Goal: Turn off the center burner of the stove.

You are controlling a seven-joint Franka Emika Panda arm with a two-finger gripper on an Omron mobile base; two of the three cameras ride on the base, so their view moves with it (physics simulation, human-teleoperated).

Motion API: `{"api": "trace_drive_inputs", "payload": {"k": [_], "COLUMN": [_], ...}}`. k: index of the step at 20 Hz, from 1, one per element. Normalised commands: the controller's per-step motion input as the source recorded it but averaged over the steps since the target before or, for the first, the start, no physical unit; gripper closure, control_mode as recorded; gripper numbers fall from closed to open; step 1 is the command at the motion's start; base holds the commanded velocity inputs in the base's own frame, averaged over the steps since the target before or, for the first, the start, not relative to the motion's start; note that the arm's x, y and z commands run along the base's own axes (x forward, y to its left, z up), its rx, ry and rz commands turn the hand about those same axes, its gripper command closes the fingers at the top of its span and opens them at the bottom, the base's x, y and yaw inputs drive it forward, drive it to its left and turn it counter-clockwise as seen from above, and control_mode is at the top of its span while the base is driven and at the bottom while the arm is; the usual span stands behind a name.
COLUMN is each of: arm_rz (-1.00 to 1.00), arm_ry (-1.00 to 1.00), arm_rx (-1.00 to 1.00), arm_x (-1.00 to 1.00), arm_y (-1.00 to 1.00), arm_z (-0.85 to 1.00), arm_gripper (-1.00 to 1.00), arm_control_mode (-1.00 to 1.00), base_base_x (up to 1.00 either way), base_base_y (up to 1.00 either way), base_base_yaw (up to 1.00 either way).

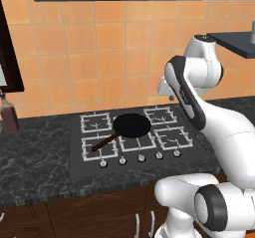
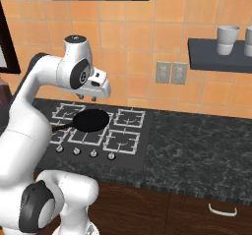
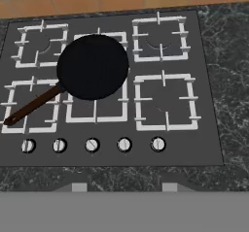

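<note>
Above the stove [image 3: 214,129], the gripper [image 2: 93,97] hangs well clear.
Whether it is open or closed, I cannot tell; frying pan [image 3: 92,67] covers the center burner [image 3: 97,107], likely cooking; middle knob [image 3: 92,145] untouched.

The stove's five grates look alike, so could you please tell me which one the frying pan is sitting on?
The center burner: the black frying pan covers its rear half, while the four corner grates stay uncovered, apart from the handle crossing the front-left one.
</note>
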Motion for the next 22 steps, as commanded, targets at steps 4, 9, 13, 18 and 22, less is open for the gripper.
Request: {"api": "trace_drive_inputs", "payload": {"k": [4,9,13,18,22], "arm_rz": [0.01,0.1,0.18,0.27,0.23], "arm_ry": [-0.03,0.01,0.04,0.01,0.0], "arm_rx": [-0.03,-0.06,-0.01,-0.01,-0.09], "arm_x": [-0.4,-0.53,-0.15,0.0,0.0], "arm_y": [0.14,0.73,0.6,0.12,0.15], "arm_z": [-0.06,-0.43,-0.62,-0.75,-0.86], "arm_gripper": [-1.0,-1.0,-1.0,-1.0,-1.0], "arm_control_mode": [-1.0,-1.0,-1.0,-1.0,-1.0], "base_base_x": [0.0,0.0,0.0,0.0,0.0], "base_base_y": [0.0,0.0,0.0,0.0,0.0], "base_base_yaw": [0.0,0.0,0.0,0.0,0.0]}}
